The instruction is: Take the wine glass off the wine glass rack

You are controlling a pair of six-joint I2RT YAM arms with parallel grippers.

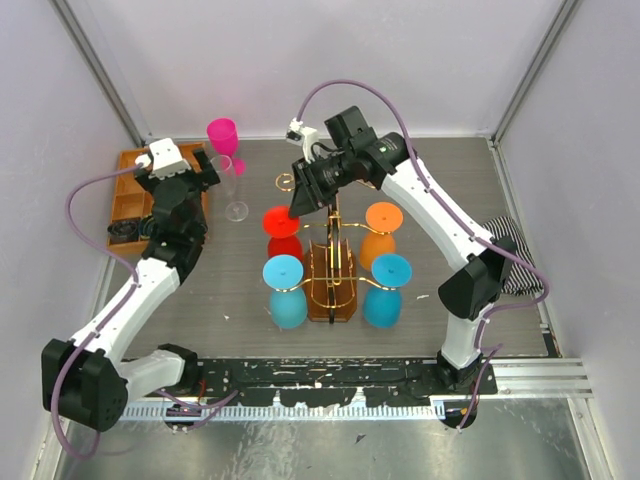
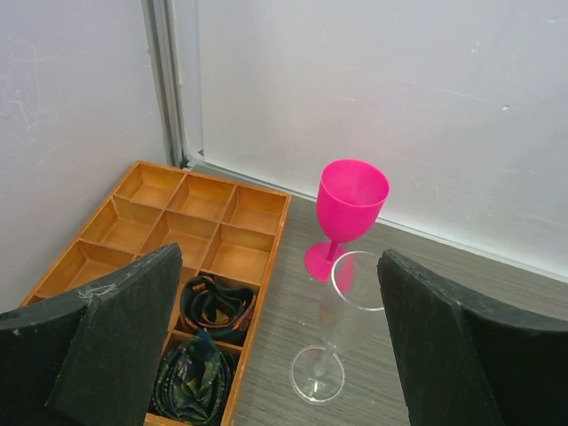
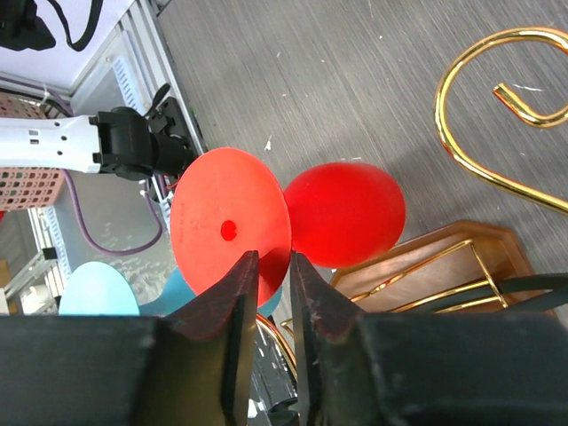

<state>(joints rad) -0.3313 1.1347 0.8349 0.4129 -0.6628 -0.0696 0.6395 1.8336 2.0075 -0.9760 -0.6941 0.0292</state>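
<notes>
The wine glass rack (image 1: 331, 300), gold wire on a brown wooden base, stands mid-table; its scroll (image 3: 461, 98) also shows in the right wrist view. Upside down on it hang a red glass (image 1: 283, 222), an orange glass (image 1: 381, 230) and two blue glasses (image 1: 285, 290). My right gripper (image 1: 298, 205) (image 3: 274, 259) is closed to a narrow gap on the rim of the red glass's foot (image 3: 226, 222); its bowl (image 3: 346, 213) lies beyond. My left gripper (image 1: 205, 172) (image 2: 280, 266) is open and empty above a clear flute (image 2: 342, 328).
A pink goblet (image 1: 224, 140) (image 2: 351, 204) and the clear flute (image 1: 235, 190) stand upright at the back left. An orange compartment tray (image 1: 125, 195) (image 2: 177, 213) with rolled items sits by the left wall. A striped cloth (image 1: 515, 255) lies at the right.
</notes>
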